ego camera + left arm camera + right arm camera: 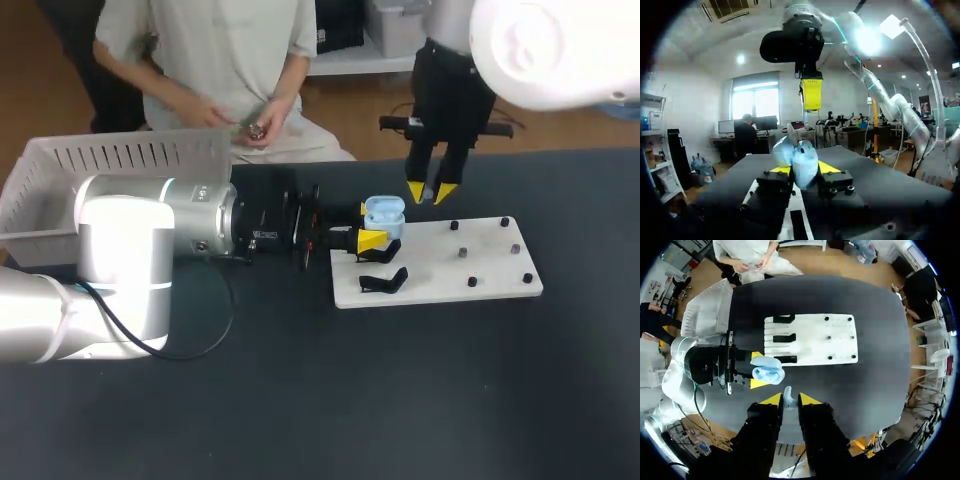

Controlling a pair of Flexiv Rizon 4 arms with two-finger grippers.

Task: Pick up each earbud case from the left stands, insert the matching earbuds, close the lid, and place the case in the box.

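1. The left gripper (804, 169) is closed on the light blue earbud case (384, 213), lid open, at the left edge of the white board (480, 270)
2. The right gripper (432, 190) pinches a white earbud (787, 393) above the case

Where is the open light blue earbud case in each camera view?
Head view: the light blue plastic earbud case sits in the left tool, at the white board.
Left wrist view: case in that tool.
Right wrist view: case ahead of the right tool.
Shared landmark: the left tool's yellow tips.

Open air between right pincer (431, 191) and case (384, 212)
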